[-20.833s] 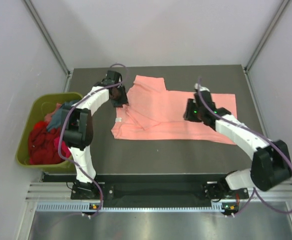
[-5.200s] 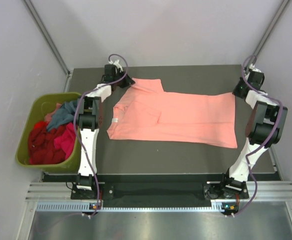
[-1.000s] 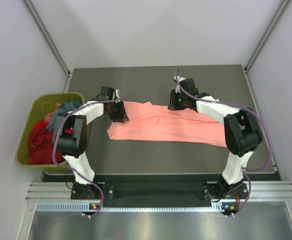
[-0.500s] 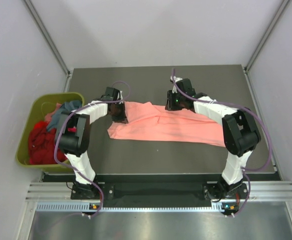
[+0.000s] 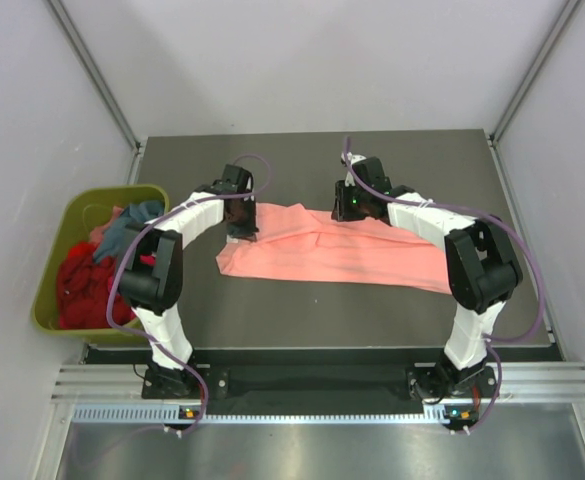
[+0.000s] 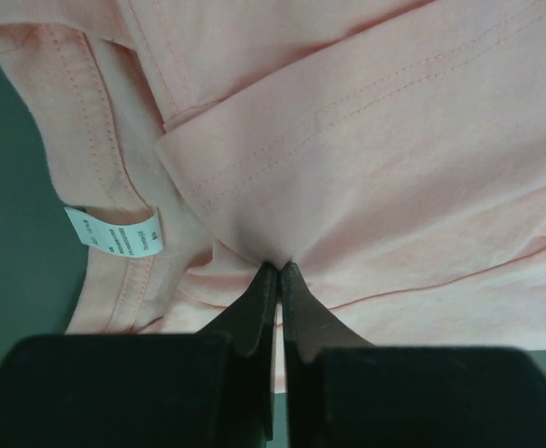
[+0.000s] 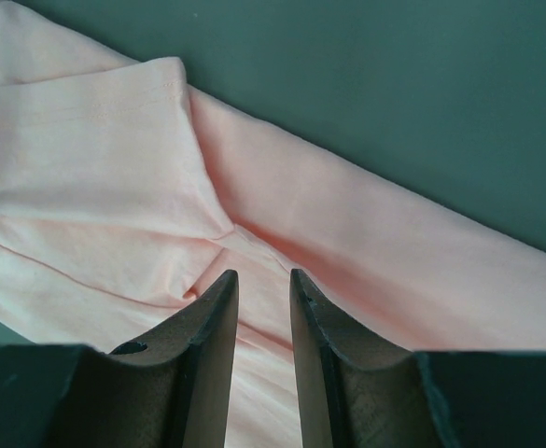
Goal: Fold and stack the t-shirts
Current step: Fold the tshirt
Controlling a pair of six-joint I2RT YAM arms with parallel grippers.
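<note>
The salmon-pink t-shirt (image 5: 332, 255) was seen folded at the tabletop's (image 5: 372, 310) centre. Only the wrist view revealed the left gripper (image 6: 279, 269) jaws pinched on a fold. The right gripper (image 7: 261, 278) jaws were narrowly parted, and any grip could not be told.

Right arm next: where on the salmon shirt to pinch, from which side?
Likely the raised pucker beside the folded sleeve of the shirt, just ahead of the right gripper, fingers parted. Come down from above at its far edge: nearby cloth lies flatter, and the left gripper pinches near the collar.
</note>
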